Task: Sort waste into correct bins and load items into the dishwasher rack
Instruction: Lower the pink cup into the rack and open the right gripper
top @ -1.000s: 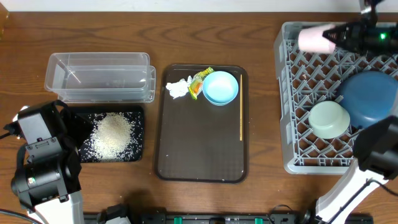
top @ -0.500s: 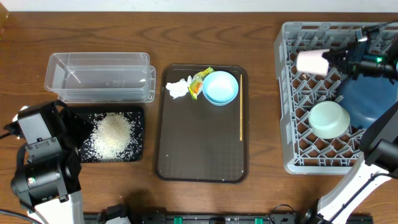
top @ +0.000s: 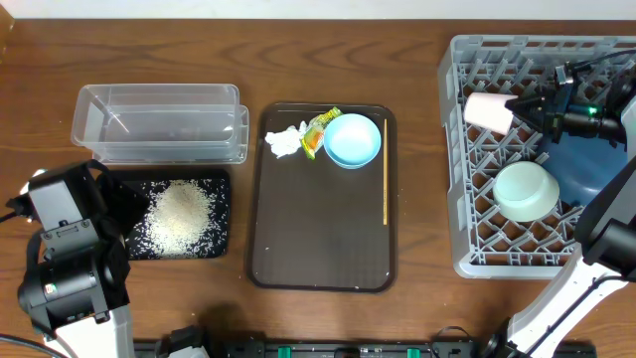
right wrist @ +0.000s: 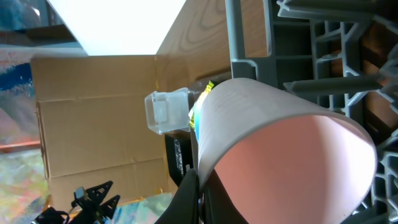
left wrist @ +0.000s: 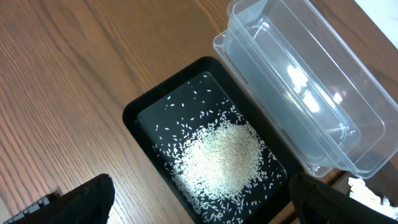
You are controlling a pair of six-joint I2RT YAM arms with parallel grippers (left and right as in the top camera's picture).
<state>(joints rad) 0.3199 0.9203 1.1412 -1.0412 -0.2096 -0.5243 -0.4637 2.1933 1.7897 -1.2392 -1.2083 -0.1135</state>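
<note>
My right gripper is shut on the rim of the pink cup, which lies on its side over the back left of the dishwasher rack. In the right wrist view the cup fills the lower middle and right of the frame, its wall pinched between my fingers. A mint-green bowl and a dark-blue dish sit in the rack. The light-blue bowl, tissue and wrapper lie on the brown tray. My left gripper hangs open above rice in the black tray.
The clear tub stands just behind the black tray, and shows as the tub in the left wrist view. A thin wooden stick lies along the brown tray's right side. The left arm's base fills the front left corner.
My right gripper has carried the pink cup toward the front and slightly left, lower over the rack. The left arm has not moved.
</note>
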